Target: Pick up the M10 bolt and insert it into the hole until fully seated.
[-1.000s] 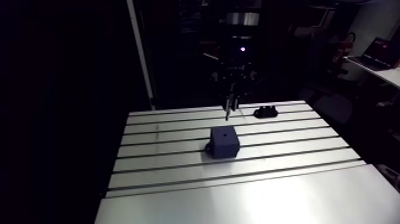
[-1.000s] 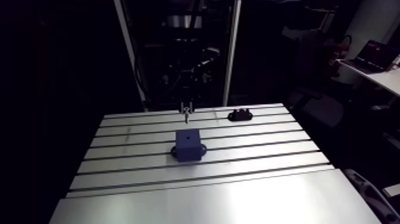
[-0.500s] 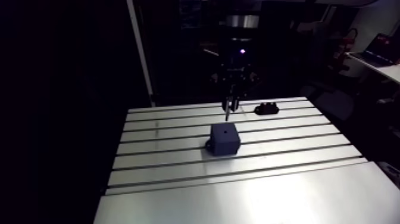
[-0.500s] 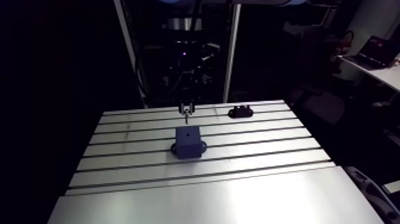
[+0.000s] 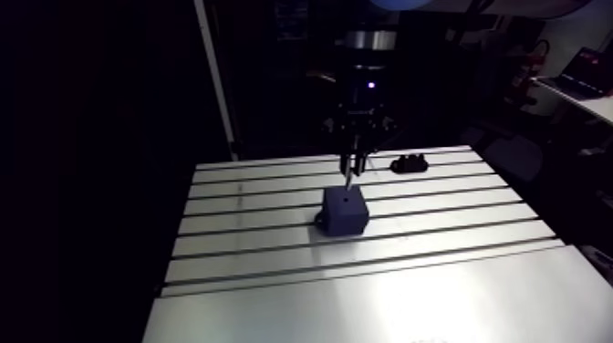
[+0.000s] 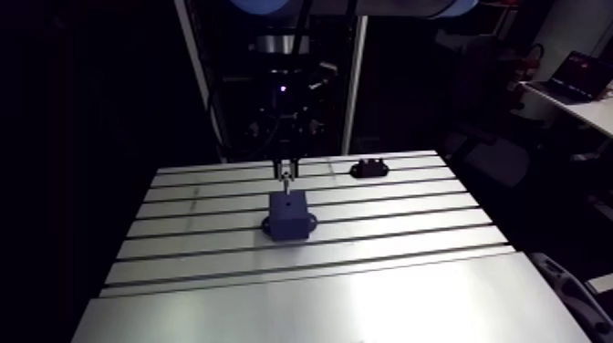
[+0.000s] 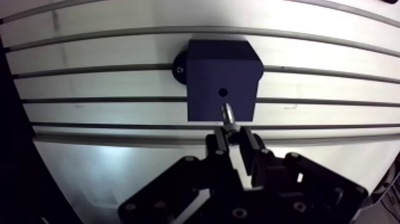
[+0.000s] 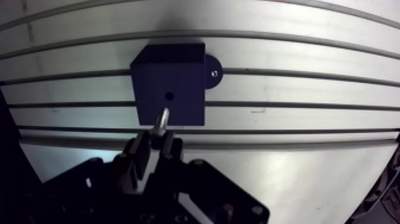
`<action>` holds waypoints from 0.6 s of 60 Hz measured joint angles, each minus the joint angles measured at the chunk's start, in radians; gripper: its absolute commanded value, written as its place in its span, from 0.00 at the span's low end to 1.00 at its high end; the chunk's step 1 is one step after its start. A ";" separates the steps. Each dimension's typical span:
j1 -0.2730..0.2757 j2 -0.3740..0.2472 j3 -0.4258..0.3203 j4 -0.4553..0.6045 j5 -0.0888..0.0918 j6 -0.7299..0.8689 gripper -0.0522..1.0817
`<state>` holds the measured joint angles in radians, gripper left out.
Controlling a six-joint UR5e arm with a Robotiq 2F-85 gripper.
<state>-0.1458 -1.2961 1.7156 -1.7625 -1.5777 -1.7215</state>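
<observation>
Dark navy block (image 7: 208,71); silver bolt (image 7: 227,113); black end effector (image 7: 236,138); pale grey surface (image 7: 107,83) striped with dark slots.

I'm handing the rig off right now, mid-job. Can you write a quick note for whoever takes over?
Gripper: shut on the bolt, shaft pointing down.
Block: sits on the table; its hole is empty. The bolt tip hangs just above the block's top, close beside the hole.
Done: bolt is in hand and over the block.
Left: line the tip up with the hole, lower until seated, release.
A small black part lies near the table's far edge, apart from the work.
</observation>
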 measured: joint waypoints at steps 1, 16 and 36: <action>0.000 0.000 0.001 0.000 0.000 0.000 1.00; 0.000 0.003 0.007 -0.002 0.000 0.001 1.00; 0.000 0.010 0.023 -0.026 -0.001 -0.001 1.00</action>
<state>-0.1453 -1.2864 1.7391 -1.7886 -1.5782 -1.7221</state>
